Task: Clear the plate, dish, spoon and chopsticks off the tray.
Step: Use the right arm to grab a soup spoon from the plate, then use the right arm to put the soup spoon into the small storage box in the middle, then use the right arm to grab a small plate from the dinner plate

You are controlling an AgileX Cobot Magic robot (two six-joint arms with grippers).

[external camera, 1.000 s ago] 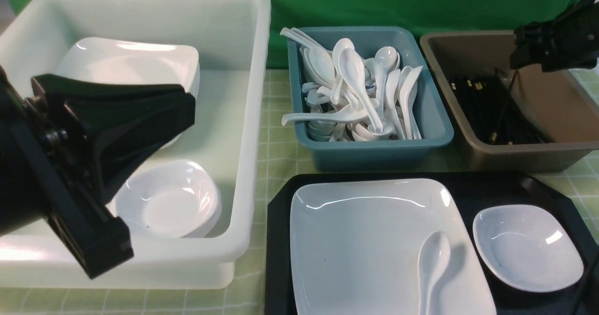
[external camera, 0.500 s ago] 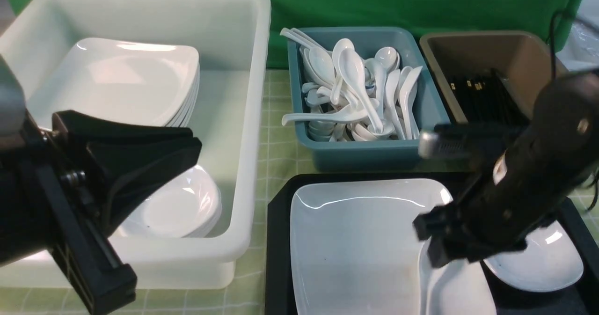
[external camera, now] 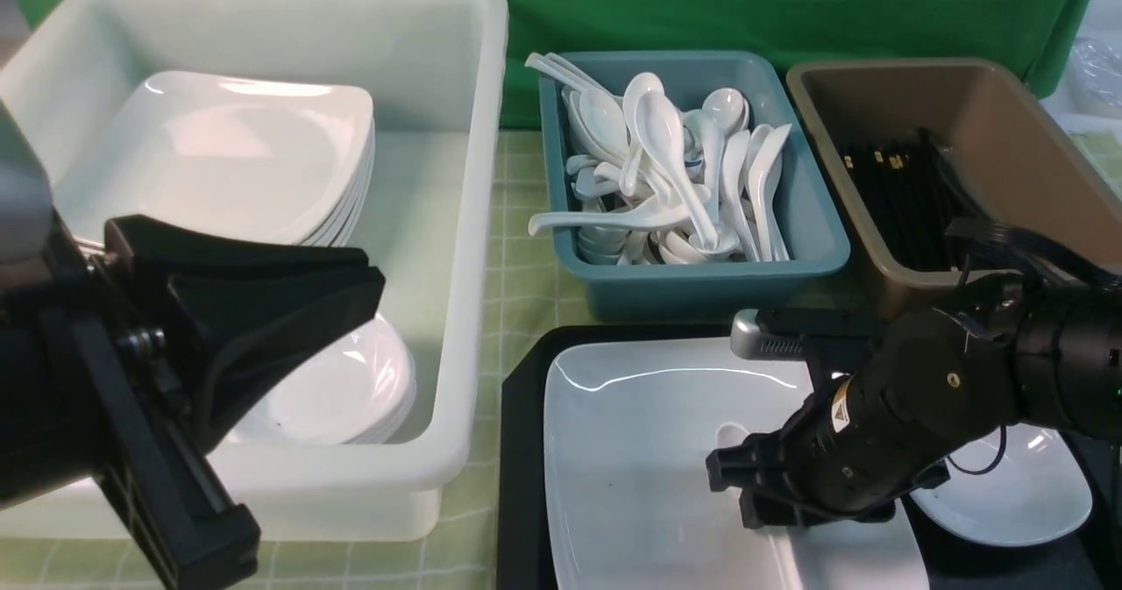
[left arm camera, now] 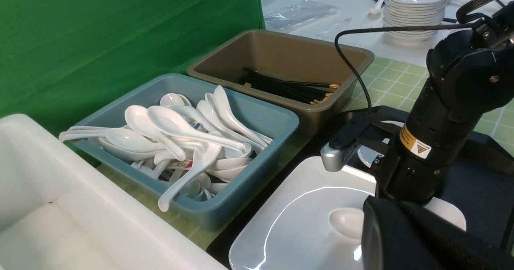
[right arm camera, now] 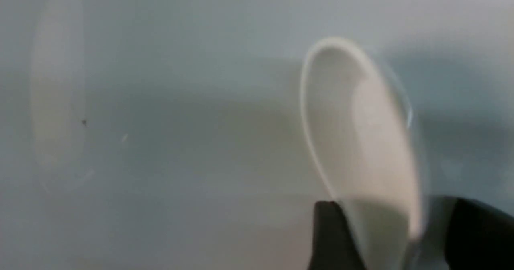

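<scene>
The black tray holds the large white plate and, to its right, the small white dish. The white spoon lies on the plate, and my right gripper covers its middle. My right gripper is low over the plate. In the right wrist view it is open, with one finger on each side of the spoon where bowl meets handle. My left gripper hangs over the white tub, looks shut and holds nothing. Black chopsticks lie in the brown bin; none show on the tray.
The white tub at left holds stacked plates and stacked dishes. A teal bin full of white spoons stands behind the tray. The brown bin is at back right. Stacked bowls stand on a far table.
My right arm has come from above the brown bin down onto the plate, and its fingers now straddle the spoon. My left gripper has drifted slightly lower.
</scene>
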